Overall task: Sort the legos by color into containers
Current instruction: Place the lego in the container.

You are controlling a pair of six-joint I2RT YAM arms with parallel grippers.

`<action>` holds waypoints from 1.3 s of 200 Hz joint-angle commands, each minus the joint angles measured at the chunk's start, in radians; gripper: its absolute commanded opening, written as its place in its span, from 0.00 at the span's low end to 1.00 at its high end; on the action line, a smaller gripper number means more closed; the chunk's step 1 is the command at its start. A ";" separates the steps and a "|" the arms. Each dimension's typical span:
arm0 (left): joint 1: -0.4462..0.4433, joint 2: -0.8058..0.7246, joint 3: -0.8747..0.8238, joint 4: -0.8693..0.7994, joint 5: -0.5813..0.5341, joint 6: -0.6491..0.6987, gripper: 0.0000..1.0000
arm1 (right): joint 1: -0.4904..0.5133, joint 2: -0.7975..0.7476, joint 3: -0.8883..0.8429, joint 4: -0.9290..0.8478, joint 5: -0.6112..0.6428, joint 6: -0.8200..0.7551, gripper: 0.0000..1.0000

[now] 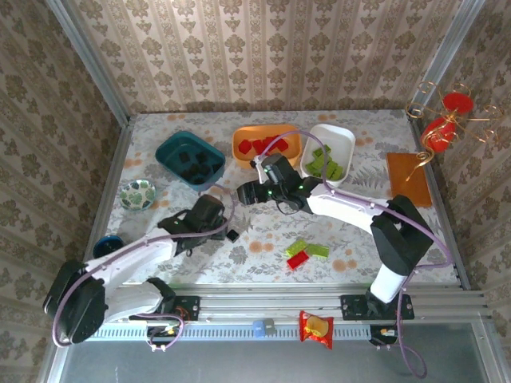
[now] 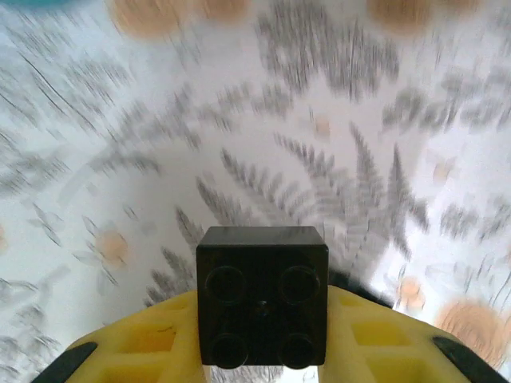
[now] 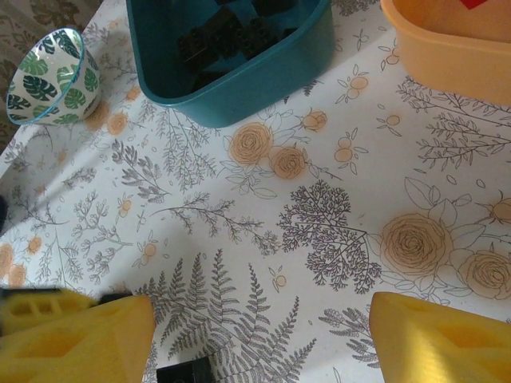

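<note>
**Overhead view, left to right.** A dark blue bowl (image 1: 108,245) and a leaf-patterned bowl (image 1: 137,194) stand near the left edge of the floral tablecloth (image 1: 263,231). 3 trays sit in a row at the far side. The teal tray (image 1: 164,152) holds black bricks (image 1: 196,163). The orange tray (image 1: 267,130) holds red bricks (image 1: 263,146). The white tray (image 1: 339,132) holds green bricks (image 1: 326,166). The left gripper (image 1: 227,232) is low over the cloth in front of the teal tray, at 1 black brick (image 1: 232,235). The right gripper (image 1: 243,193) is in front of the orange tray. 3 loose bricks (image 1: 303,253), 2 green and 1 red, lie together nearer the front, well apart from the trays. A brown board (image 1: 409,178) lies at the right edge. A snack packet (image 1: 316,327) lies on the front rail, and its print is too small to read.

**Left wrist view.** This view settles the grip, which the overhead view leaves unclear. The left gripper (image 2: 262,343) pinches the black brick (image 2: 262,279) between its yellow fingers (image 2: 144,347). The face toward the camera carries 4 round marks in a 2-by-2 square. The cloth behind is blurred.

**Right wrist view.** The right gripper (image 3: 259,319) has its yellow fingers (image 3: 439,339) spread wide, with bare cloth between them. Beyond them, left to right, are the leaf-patterned bowl (image 3: 52,76), the teal tray (image 3: 239,88) with its black bricks (image 3: 231,36), and a corner of the orange tray (image 3: 447,56). A dark object (image 3: 184,373) at the bottom edge cannot be identified.
</note>
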 commanded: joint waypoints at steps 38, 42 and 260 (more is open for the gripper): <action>0.284 0.169 0.209 0.184 -0.043 0.063 0.29 | -0.016 -0.076 -0.053 0.008 0.053 0.021 0.73; 0.302 0.198 0.229 0.191 -0.043 0.063 0.28 | -0.016 -0.079 -0.056 0.007 0.054 0.019 0.73; 0.084 0.264 0.190 0.157 0.078 0.062 0.91 | -0.016 -0.301 -0.318 0.013 0.118 0.063 0.74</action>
